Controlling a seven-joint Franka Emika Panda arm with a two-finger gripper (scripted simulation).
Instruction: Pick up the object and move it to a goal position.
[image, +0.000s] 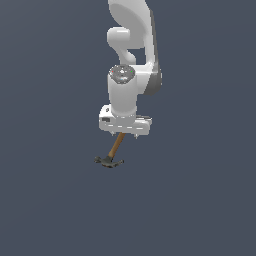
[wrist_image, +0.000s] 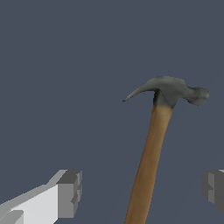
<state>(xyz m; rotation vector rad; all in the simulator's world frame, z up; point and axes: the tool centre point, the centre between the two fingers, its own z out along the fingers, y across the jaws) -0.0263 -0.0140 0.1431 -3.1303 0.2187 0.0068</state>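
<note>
- Where the wrist view starts nearest, claw (wrist_image: 140, 192) spread wide, grey fingertips (wrist_image: 70, 192) well apart, gripping nothing.
- Between them, untouched, hammer (wrist_image: 151, 153) with brown handle.
- Farther out, dark grey-green head (wrist_image: 168, 91) on the desk (wrist_image: 52, 65).
- From outside, hammer (image: 113, 151) angling out below the claw (image: 125, 131).

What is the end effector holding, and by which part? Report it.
Nothing is held. The end effector is open, with its fingers on either side of the hammer's handle and clear of it.
</note>
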